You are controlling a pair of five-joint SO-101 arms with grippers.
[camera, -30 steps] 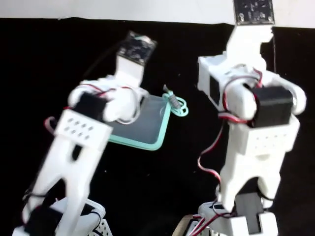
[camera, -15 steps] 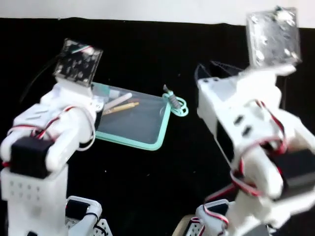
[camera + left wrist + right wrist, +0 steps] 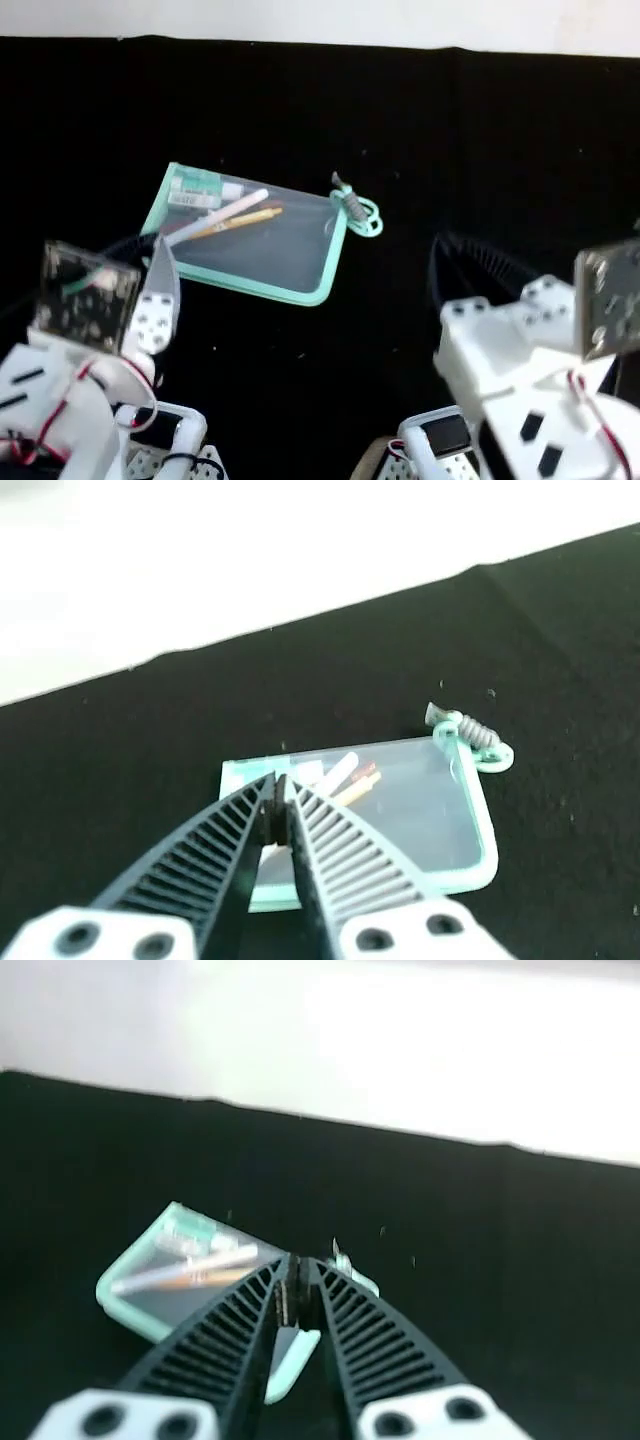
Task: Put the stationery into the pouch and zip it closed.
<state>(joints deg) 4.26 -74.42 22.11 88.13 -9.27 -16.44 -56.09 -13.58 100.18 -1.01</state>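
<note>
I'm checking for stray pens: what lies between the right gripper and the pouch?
High view: bare black table between right gripper and pouch, except the pouch's own zipper loop.

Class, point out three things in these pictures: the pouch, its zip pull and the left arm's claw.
pouch [image 3: 290,258], high view, on the bare clear front panel.
zip pull [image 3: 353,204], high view, on its grey coiled part.
left claw [image 3: 277,802], left wrist view, where the shut fingertips meet.

Clear mint-edged pouch [image 3: 262,243] flat on table, pens [image 3: 222,217] inside.
</note>
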